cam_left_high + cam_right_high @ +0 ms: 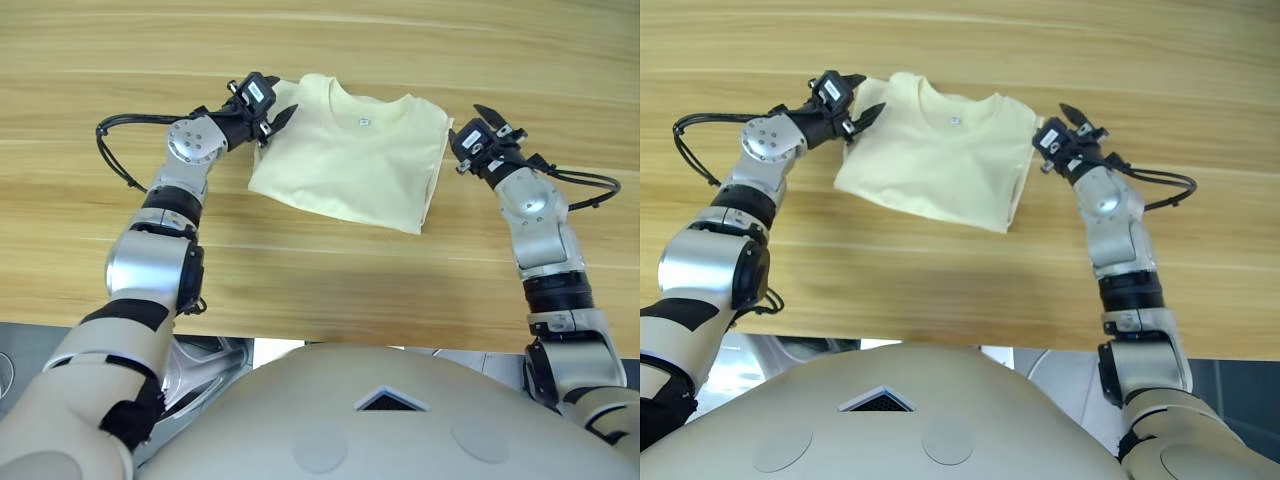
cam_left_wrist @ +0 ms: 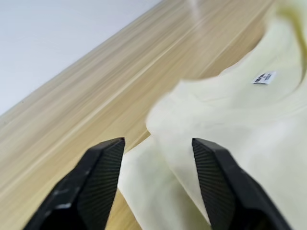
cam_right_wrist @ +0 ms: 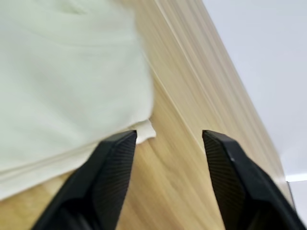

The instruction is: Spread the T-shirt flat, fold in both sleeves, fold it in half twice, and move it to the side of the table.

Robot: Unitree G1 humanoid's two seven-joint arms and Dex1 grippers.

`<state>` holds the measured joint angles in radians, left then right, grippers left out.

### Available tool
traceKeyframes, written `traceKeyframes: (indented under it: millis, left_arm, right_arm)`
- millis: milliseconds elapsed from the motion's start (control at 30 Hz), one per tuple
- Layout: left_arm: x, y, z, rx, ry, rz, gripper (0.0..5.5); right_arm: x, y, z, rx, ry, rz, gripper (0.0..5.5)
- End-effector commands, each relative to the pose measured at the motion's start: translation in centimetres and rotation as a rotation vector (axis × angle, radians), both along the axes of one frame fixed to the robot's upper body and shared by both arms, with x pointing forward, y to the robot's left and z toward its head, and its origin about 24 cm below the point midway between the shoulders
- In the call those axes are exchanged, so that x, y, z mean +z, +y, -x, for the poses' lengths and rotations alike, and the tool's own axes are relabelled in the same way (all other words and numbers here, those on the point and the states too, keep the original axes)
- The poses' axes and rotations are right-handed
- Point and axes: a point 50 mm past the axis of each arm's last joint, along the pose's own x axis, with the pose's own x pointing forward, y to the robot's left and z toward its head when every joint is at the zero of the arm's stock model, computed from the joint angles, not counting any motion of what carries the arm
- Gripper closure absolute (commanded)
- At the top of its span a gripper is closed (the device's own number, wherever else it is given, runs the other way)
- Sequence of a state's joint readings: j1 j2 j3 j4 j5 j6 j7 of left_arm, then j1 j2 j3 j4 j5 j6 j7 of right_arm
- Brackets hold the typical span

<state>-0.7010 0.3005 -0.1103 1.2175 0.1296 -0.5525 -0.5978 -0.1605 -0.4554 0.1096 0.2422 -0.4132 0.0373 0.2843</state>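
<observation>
T-shirt (image 1: 350,165), pale yellow, lies on the wooden desk (image 1: 300,265) as a compact folded block, flat between the two hands. Its collar (image 1: 372,100) faces up on the side away from the robot, with a small white label (image 1: 363,123) just inside it. The outline is a rough four-sided shape, a little skewed, and its near edge runs slantwise across the wood grain. Along the side nearest the right hand, the stacked layers show as thin edges one on another.

The left hand (image 1: 277,126) is at the shirt's far corner on its own side, fingers spread apart and empty. One fingertip sits over the cloth's rim, the other over bare wood just beside it. Whether either touches the fabric I cannot tell. From the left wrist camera the two dark ribbed fingers (image 2: 100,177) stand wide. The shirt's rounded shoulder corner lies just ahead of the gap between them, with a lower layer peeping out beneath it and the label farther on.

The right hand (image 1: 466,122) is just beside the opposite far corner, also spread and empty, so close that I cannot tell whether its nearer fingertip touches the cloth. In the right wrist camera one of its fingers (image 3: 225,172) is over bare wood. The other lies in front of the shirt's layered corner, which ends close ahead of that fingertip. Beyond the desk's far edge, ahead of both hands, a plain pale surface shows.
</observation>
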Motion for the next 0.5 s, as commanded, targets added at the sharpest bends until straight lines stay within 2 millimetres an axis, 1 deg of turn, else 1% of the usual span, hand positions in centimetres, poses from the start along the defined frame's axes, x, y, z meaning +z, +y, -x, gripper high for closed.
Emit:
traceKeyframes:
  millis: [33,100,167,200,233,267,300,333,400,433,500]
  left_arm:
    - [0.3,0.6,-0.8,0.122,0.014,0.048,2.22]
    - [0.6,1.1,-1.2,0.207,0.013,0.078,1.93]
    - [1.1,1.5,-1.3,0.238,-0.011,0.133,1.63]
    - [1.9,1.3,-1.1,0.183,-0.078,0.188,1.51]
    - [2.9,1.0,-0.6,0.101,-0.169,0.247,1.29]
    - [3.8,0.7,-0.1,0.027,-0.256,0.275,1.1]
    - [4.6,0.3,0.8,-0.064,-0.353,0.269,1.0]
    - [5.4,-0.2,1.7,-0.15,-0.436,0.254,1.18]
    - [6.4,-0.9,3.2,-0.266,-0.533,0.262,1.47]
    - [6.8,-1.1,3.7,-0.295,-0.559,0.27,1.63]
    - [7.2,-1.4,4.7,-0.335,-0.595,0.277,1.93]
  right_arm:
    - [0.1,-0.9,-1.4,-0.112,-0.022,-0.057,2.25]
    - [0.0,-1.4,-2.0,-0.176,-0.042,-0.083,1.93]
    - [0.2,-1.9,-2.3,-0.198,-0.078,-0.111,1.6]
    - [0.6,-1.8,-2.1,-0.158,-0.105,-0.119,1.46]
    - [1.2,-1.6,-1.8,-0.102,-0.143,-0.118,1.21]
    - [1.7,-1.3,-1.5,-0.041,-0.173,-0.106,1.0]
    - [2.3,-0.8,-1.2,0.022,-0.208,-0.098,0.89]
    - [3.0,-0.2,-0.9,0.093,-0.245,-0.087,1.06]
    - [3.9,1.5,-0.4,0.217,-0.289,-0.074,1.39]
    - [4.1,2.3,-0.2,0.265,-0.296,-0.056,1.57]
    - [3.8,3.6,0.1,0.361,-0.278,0.018,1.9]
